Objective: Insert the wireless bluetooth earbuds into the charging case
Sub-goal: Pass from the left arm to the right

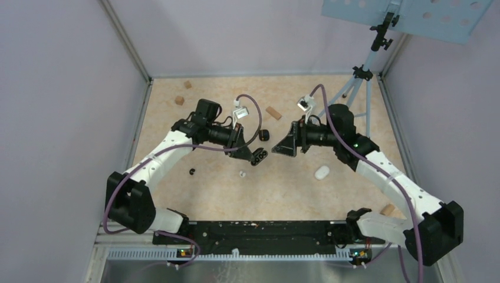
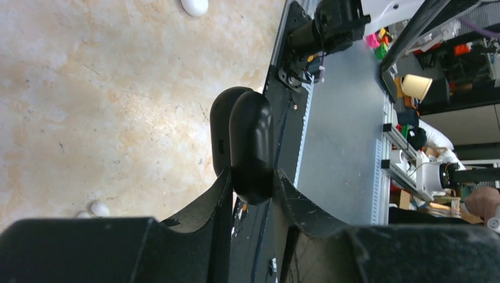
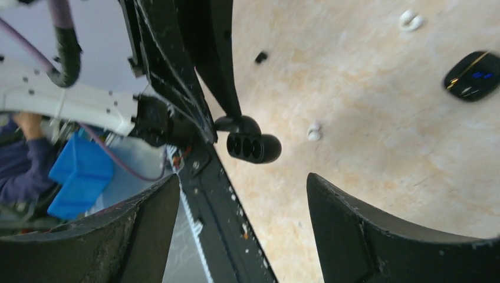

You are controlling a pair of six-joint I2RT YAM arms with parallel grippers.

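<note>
My left gripper (image 1: 258, 155) (image 2: 252, 183) is shut on a black charging case (image 1: 260, 154) (image 2: 250, 147) and holds it above the table's middle. The case (image 3: 253, 147) has its lid swung open, and its dark sockets face my right gripper (image 1: 283, 145) (image 3: 242, 180). That gripper hangs open just right of the case, with nothing between its fingers. I cannot tell whether the sockets hold anything. On the table lie a black earbud (image 1: 191, 171) (image 3: 260, 57) and a white earbud (image 1: 242, 174) (image 3: 314, 132) (image 2: 99, 209). A second white earbud (image 3: 411, 20) lies farther off.
A white oval case (image 1: 322, 173) (image 2: 194, 6) lies front right of centre. A second black case (image 1: 264, 134) (image 3: 471, 75) sits behind the grippers. Wooden blocks (image 1: 273, 112) (image 1: 179, 100) (image 1: 187, 84) (image 1: 387, 209) are scattered about. A tripod (image 1: 354, 82) stands at the back right.
</note>
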